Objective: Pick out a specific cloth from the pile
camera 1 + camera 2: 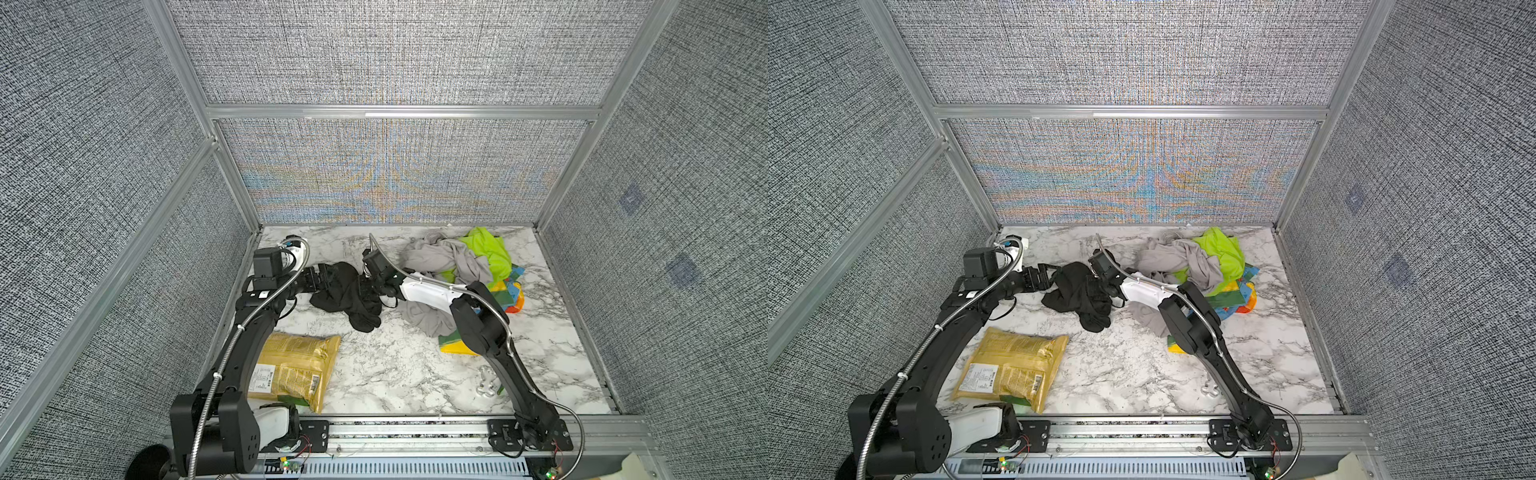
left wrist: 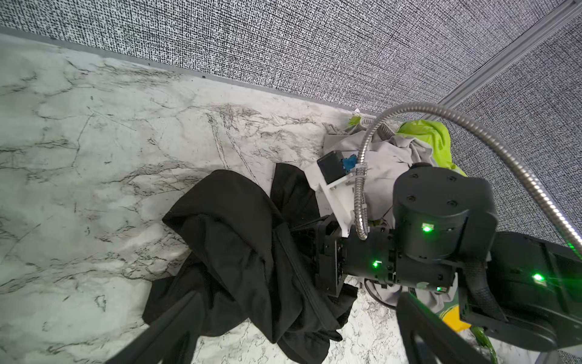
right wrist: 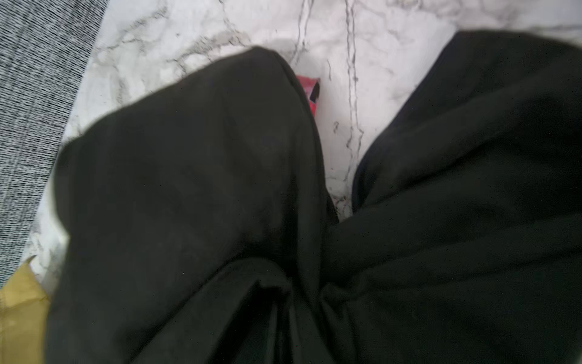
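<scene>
The black cloth [image 1: 340, 299] [image 1: 1073, 299] lies crumpled on the marble table, left of the pile and apart from it. The pile is a light-grey cloth [image 1: 444, 259] [image 1: 1179, 259], a lime-green cloth [image 1: 488, 247] and a patterned cloth [image 1: 513, 293]. My right gripper [image 1: 366, 289] [image 1: 1097, 286] is at the black cloth's right side and shut on it. In the right wrist view the black cloth [image 3: 189, 189] gathers into folds at the jaws. My left gripper [image 1: 328, 276] [image 2: 299, 296] stands wide open at the black cloth's [image 2: 239, 239] left edge, holding nothing.
A yellow-gold snack bag [image 1: 295, 365] [image 1: 1013, 365] lies at the front left beside my left arm. My right arm reaches across the pile. A small silver object [image 1: 486, 384] sits near the right arm's base. A small red item [image 3: 311, 91] peeks from under the black cloth. Walls enclose the table.
</scene>
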Motion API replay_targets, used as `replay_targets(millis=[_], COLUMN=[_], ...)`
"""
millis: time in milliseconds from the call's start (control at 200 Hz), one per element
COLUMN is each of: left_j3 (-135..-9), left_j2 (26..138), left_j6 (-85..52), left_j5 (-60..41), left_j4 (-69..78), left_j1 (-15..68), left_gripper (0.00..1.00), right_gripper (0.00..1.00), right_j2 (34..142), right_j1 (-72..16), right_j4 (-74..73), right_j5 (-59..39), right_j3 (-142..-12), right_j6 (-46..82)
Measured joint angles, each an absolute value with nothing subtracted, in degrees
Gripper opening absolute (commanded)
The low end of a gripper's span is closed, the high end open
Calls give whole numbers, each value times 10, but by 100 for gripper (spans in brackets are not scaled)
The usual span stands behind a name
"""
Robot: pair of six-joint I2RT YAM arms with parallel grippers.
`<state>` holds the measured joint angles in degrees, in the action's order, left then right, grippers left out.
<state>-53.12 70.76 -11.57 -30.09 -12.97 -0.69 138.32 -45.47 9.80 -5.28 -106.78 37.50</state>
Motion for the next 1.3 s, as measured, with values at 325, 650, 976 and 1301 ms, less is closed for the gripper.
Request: replay_targets(millis=[325, 650, 976, 1301], left_j3=[-530, -531, -531, -530], left_j2=[715, 720, 721, 724], left_j6=[-116, -116, -115, -115], left_j5=[-287, -269, -256, -249], left_j4=[-130, -132, -136, -135], left_j1=[4, 22, 35, 49], left_gripper=[99, 99, 99, 99], right_gripper=[46, 58, 58, 59], right_j2=[1384, 1266, 1042, 798], right_j1=[-456, -456, -456, -456], right_j4=[91, 98, 95, 117], right_j5=[-50, -76, -65, 3], right_j3=[-1074, -1013, -830, -642], right_j6=[376, 361, 317, 272])
